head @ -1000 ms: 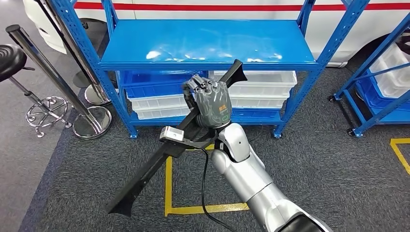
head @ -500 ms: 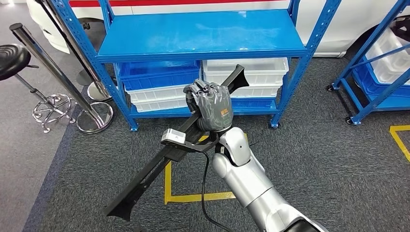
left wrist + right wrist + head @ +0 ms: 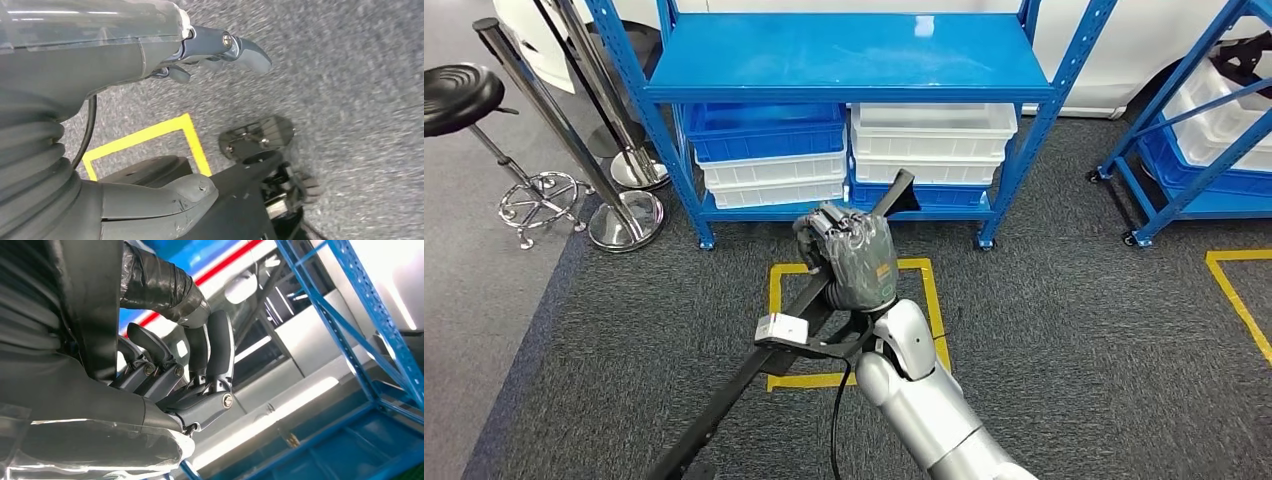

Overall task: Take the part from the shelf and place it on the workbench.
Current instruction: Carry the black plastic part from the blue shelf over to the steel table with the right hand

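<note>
The part (image 3: 734, 395) is a long black bar, tilted, its upper end (image 3: 899, 193) pointing toward the blue shelf (image 3: 844, 55). My right hand (image 3: 849, 255) grips it around the upper third, fingers wrapped over the bar, above the carpet in front of the shelf. Seen from the right wrist, the same hand (image 3: 170, 375) has its fingers curled around the black part (image 3: 95, 305). In the left wrist view my left hand (image 3: 125, 65) hangs over the grey carpet with thumb and fingers apart and nothing between them.
Blue bins (image 3: 764, 130) and white bins (image 3: 934, 130) are stacked on the shelf's low level. A black stool (image 3: 464, 95) and chrome posts (image 3: 624, 220) stand at the left. Another blue rack (image 3: 1194, 150) is at the right. Yellow tape (image 3: 774, 300) marks the carpet.
The whole picture has shifted: the shelf now sits higher and farther off, so the camera has moved back. My right hand keeps its grip on the part and shows lower.
</note>
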